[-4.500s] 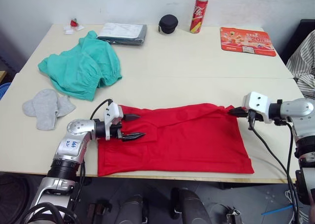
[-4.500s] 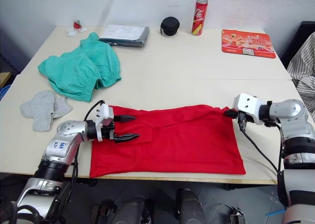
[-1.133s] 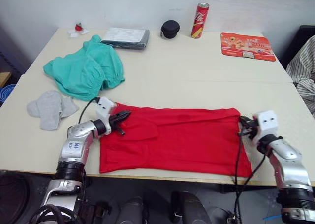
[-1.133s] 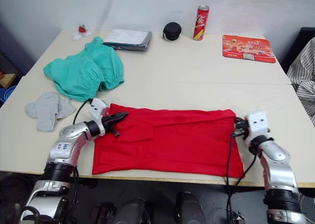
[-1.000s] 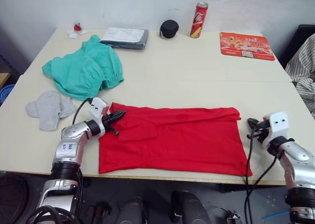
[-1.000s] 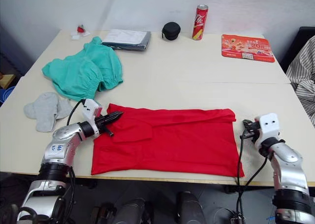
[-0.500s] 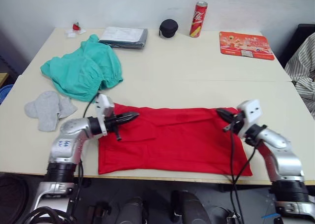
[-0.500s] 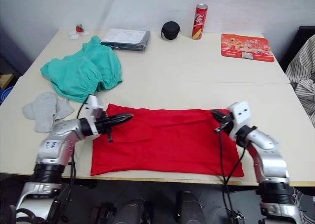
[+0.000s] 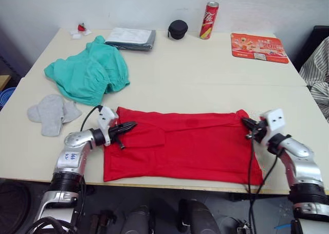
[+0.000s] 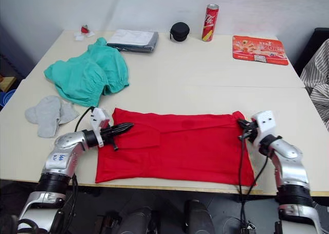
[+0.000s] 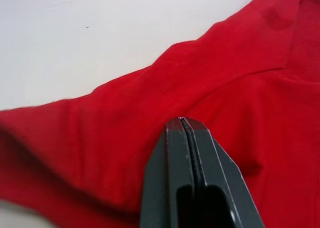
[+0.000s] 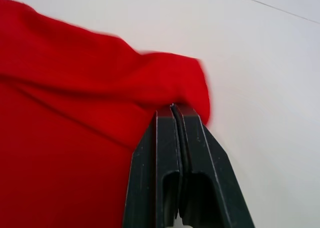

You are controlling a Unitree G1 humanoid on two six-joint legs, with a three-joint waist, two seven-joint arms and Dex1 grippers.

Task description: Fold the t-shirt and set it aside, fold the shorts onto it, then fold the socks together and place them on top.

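The red t-shirt [image 9: 185,146] lies flat near the table's front edge, folded into a long rectangle. My left gripper [image 9: 131,125] is shut, and its tips rest on the shirt's far left part, over a folded sleeve [image 11: 240,62]. My right gripper [image 9: 245,123] is also shut, with its tips touching the shirt's far right corner [image 12: 195,87]. No cloth shows between either pair of fingers. The teal shorts [image 9: 87,74] lie bunched at the back left. The grey socks [image 9: 51,112] lie crossed, one over the other, in front of them, near the left edge.
A flat grey packet [image 9: 131,37], a black round case [image 9: 177,29], a red can [image 9: 208,20] and a red mat [image 9: 259,47] line the far edge. Striped cloth [image 9: 317,69] hangs beyond the right edge. Bare table [image 9: 205,79] stretches behind the shirt.
My left gripper has drawn back a little to the left over the shirt. My right gripper has slid to the right, from on the shirt to its far right corner.
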